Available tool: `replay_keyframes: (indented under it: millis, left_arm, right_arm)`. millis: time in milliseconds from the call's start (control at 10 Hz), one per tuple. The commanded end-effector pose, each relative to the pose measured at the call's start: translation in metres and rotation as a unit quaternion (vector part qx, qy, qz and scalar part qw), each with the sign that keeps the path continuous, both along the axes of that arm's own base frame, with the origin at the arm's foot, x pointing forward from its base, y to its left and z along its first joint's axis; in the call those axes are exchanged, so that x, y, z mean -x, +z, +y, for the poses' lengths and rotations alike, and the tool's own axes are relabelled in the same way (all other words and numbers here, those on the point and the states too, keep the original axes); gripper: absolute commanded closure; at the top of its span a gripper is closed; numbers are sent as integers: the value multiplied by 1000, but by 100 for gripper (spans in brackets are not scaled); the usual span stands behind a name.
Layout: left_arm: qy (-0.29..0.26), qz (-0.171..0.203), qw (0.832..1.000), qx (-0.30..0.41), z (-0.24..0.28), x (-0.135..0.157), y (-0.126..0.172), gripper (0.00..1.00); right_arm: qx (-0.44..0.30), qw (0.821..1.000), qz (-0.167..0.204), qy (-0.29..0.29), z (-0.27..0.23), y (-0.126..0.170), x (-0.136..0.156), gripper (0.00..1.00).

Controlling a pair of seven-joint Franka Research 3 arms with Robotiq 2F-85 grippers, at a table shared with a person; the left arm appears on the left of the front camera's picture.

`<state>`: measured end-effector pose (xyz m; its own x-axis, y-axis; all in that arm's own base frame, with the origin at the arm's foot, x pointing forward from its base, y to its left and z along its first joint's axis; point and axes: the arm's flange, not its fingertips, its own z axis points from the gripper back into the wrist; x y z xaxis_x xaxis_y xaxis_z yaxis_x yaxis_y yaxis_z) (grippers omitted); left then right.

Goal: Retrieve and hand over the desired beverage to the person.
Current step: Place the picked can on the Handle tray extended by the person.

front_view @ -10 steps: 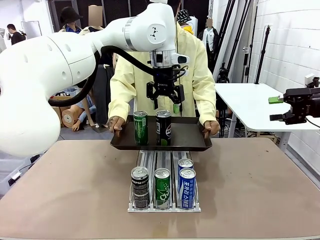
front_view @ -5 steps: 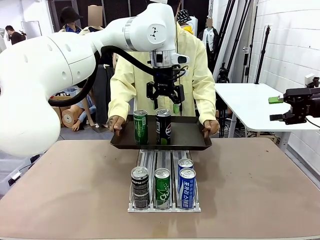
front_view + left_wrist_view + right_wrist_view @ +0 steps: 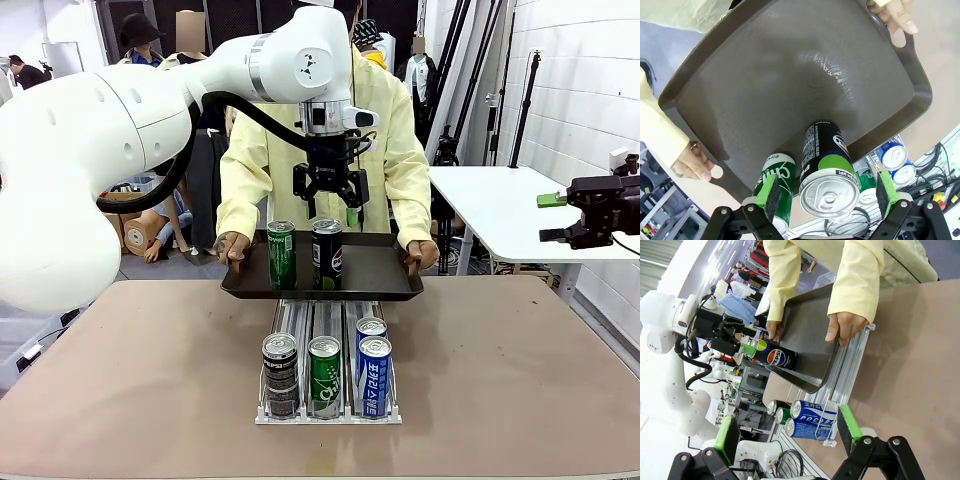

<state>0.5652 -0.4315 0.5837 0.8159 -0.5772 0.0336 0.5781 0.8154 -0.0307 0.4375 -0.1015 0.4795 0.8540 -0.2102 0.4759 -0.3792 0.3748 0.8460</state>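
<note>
Brown tabletop (image 3: 130,380) lies before us, with the person (image 3: 400,150) standing at its far edge holding a dark tray (image 3: 385,275) over it. Our left gripper (image 3: 330,203) hangs just above the black Pepsi can (image 3: 327,253), jaws spread wide and gripping nothing; in the wrist view the green pads stand apart either side of the can's top. That can stands upright on the tray, with a green can (image 3: 281,254) just beside it. Below the tray, a rack (image 3: 329,412) holds four more cans. Our right gripper (image 3: 790,440) idles off to the side, open and empty. We judge the delivery done or nearly so: only the retreat is left.
</note>
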Motion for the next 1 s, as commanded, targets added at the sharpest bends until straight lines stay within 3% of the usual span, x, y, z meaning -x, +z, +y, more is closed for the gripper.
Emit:
replay_keyframes:
  millis: [0,200,400,800,900]
  left_arm:
    - [2,-1,1000,1,0,0,1,0]
    - [0,0,1000,0,0,0,0,0]
    - [32,9,997,69,27,-1,26,0]
    - [95,-8,975,199,111,21,60,0]
    - [120,-13,961,250,147,37,62,0]
  right_arm:
    - [-5,1000,0,2,0,2,-1,0]
    - [-5,1000,0,2,0,2,-1,0]
    - [-5,1000,0,2,0,2,-1,0]
    - [-5,1000,0,2,0,2,-1,0]
    - [-5,1000,0,2,0,2,-1,0]
